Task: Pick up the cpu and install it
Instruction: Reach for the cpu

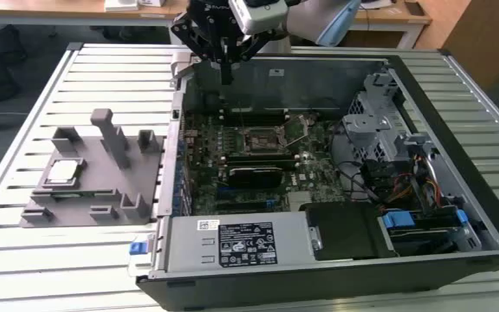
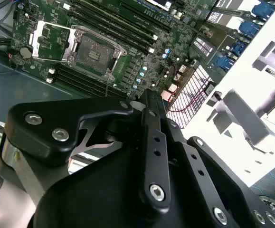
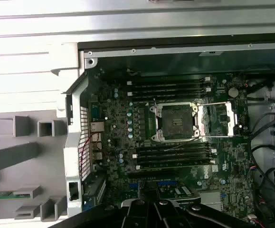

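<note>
Hovering over the case, closed empty end effector; cpu lies on grey fixture.

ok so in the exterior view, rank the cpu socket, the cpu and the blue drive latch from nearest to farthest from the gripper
From the gripper:
1. cpu socket, mid-motherboard, closest.
2. cpu, on the grey fixture at the exterior view's left.
3. blue drive latch, near corner at the exterior view's right.
</note>
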Available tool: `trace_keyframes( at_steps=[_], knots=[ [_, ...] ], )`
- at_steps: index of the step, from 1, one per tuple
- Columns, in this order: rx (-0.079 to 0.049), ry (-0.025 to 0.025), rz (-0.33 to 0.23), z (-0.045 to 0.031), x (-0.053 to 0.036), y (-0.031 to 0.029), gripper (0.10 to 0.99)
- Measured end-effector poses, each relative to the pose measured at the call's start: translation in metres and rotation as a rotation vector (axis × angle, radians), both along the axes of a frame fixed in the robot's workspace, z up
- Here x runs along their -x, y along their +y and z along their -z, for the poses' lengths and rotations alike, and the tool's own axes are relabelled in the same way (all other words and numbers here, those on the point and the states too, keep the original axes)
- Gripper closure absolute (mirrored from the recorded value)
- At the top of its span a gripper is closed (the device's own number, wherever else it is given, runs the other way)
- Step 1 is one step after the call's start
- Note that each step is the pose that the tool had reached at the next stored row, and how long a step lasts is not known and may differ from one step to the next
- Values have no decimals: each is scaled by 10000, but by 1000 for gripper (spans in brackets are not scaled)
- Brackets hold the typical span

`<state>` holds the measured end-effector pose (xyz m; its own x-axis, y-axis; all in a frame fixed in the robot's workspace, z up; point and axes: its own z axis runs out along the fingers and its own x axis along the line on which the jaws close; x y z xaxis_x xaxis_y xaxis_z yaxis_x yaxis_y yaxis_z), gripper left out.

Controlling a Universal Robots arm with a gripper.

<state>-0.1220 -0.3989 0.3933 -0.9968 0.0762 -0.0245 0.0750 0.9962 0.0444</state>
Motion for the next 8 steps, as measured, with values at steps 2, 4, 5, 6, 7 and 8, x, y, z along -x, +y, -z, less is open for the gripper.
trace_keyframes(
  at_steps=[2, 4, 5, 6, 7, 8],
  knots=[
    [0, 0, 0, 0, 0, 0, 980],
    [0, 0, 0, 0, 0, 0, 980],
    [0, 0, 0, 0, 1, 0, 980],
    [1, 1, 0, 0, 2, 0, 980],
    [1, 0, 1, 0, 4, 0, 980],
    [0, 0, 1, 0, 5, 0, 980]
  ],
)
